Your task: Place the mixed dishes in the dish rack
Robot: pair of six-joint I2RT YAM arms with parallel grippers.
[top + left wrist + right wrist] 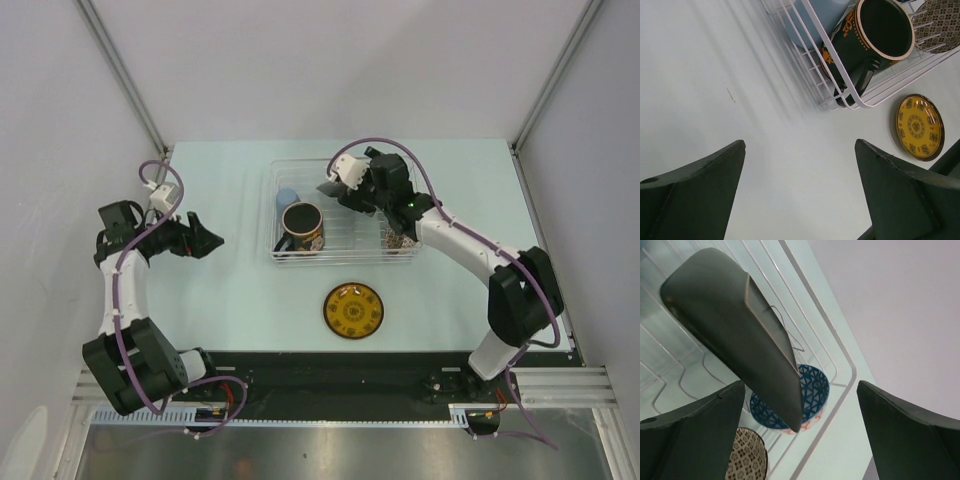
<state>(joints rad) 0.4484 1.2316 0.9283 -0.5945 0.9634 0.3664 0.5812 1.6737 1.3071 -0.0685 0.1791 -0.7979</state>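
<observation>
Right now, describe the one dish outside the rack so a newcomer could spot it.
Find the clear rack in the middle of the table. Just in front of it, on the near side, a round saucer lies flat. It alone is yellow with a dark rim.

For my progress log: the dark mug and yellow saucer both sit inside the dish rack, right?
No. The dark mug sits inside the dish rack, but the yellow saucer lies on the table outside it, as the top view shows.

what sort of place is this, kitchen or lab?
Likely a lab test cell: blank walls on metal posts, two arms bolted at the table edge, just a rack and saucer staged.
</observation>
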